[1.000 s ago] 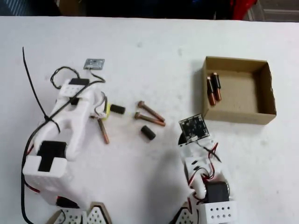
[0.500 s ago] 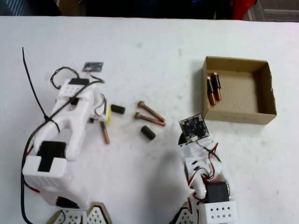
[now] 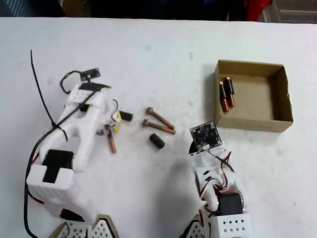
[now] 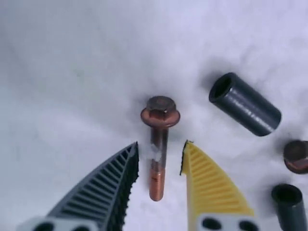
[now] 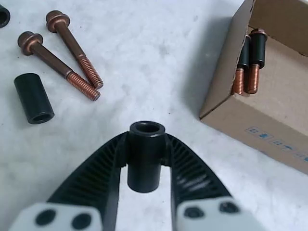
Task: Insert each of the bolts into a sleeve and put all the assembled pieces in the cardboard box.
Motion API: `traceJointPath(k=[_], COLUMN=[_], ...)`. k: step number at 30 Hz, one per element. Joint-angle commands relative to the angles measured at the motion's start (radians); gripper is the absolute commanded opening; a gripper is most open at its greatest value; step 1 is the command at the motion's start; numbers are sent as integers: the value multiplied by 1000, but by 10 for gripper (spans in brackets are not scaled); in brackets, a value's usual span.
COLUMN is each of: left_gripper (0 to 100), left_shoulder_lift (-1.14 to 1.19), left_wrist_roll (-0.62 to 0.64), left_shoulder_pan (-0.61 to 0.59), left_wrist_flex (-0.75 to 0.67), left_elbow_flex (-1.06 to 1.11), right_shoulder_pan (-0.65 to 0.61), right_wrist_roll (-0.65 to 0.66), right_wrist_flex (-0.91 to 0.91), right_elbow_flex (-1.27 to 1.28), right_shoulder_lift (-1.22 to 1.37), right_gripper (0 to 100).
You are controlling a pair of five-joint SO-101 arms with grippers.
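A copper bolt (image 4: 159, 144) lies flat on the white table, and my left gripper (image 4: 161, 144) stands open astride its shank, one finger on each side with small gaps. A black sleeve (image 4: 245, 104) lies just beyond it. From above, this bolt (image 3: 112, 141) sits at the left arm's tip, next to that sleeve (image 3: 125, 116). My right gripper (image 5: 147, 137) is shut on an upright black sleeve (image 5: 146, 163). Two loose bolts (image 3: 159, 122) and a third sleeve (image 3: 157, 141) lie mid-table. The cardboard box (image 3: 252, 121) holds two assembled pieces (image 3: 226, 94).
The left arm (image 3: 74, 134) with its cable loops covers the table's left side. The right arm (image 3: 215, 183) sits near the front edge, below the box. In the right wrist view the box wall (image 5: 240, 110) stands close beside the held sleeve.
The left arm has shifted a little to the right and turned its wrist over the bolt. The bolt and the right arm have stayed put.
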Motion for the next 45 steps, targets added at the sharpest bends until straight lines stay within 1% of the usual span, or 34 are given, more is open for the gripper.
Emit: traceJointPath(k=[1,3,9,17,19,21,22,24,30,32,34,36,40,45], left_gripper=[170,170,169,161,107,20,20,55,56,56,56,56,56,56], left_shoulder_lift=[-7,-7,-8,-8,-8,-8,-8,-8,-16,-19,-28,-50,-117,-229], left_wrist_roll=[58,80,87,87,87,84,84,84,78,21,-77,-144,-153,-153], left_shoulder_pan=[15,10,7,7,8,8,10,12,15,18,25,39,73,82], left_wrist_flex=[3,-23,-190,-195,-195,-195,-193,-193,-193,-169,-129,-60,38,60], left_elbow_flex=[-34,-14,68,78,78,80,80,80,80,66,25,-20,-86,-112], right_shoulder_pan=[8,8,8,10,10,10,10,10,10,10,7,5,4,2], right_wrist_roll=[2,2,2,2,2,2,2,2,2,2,2,2,2,2], right_wrist_flex=[-19,-19,-18,-18,-18,-18,-18,-19,-22,-22,-22,-22,-22,-24], right_elbow_flex=[-6,-6,-6,-6,-6,-6,-6,3,8,8,9,9,17,26], right_shoulder_lift=[-4,-4,-4,-4,-4,-4,-4,-4,-4,-4,-4,-4,-4,-4], right_gripper=[17,17,17,17,17,17,17,17,17,17,17,17,17,17])
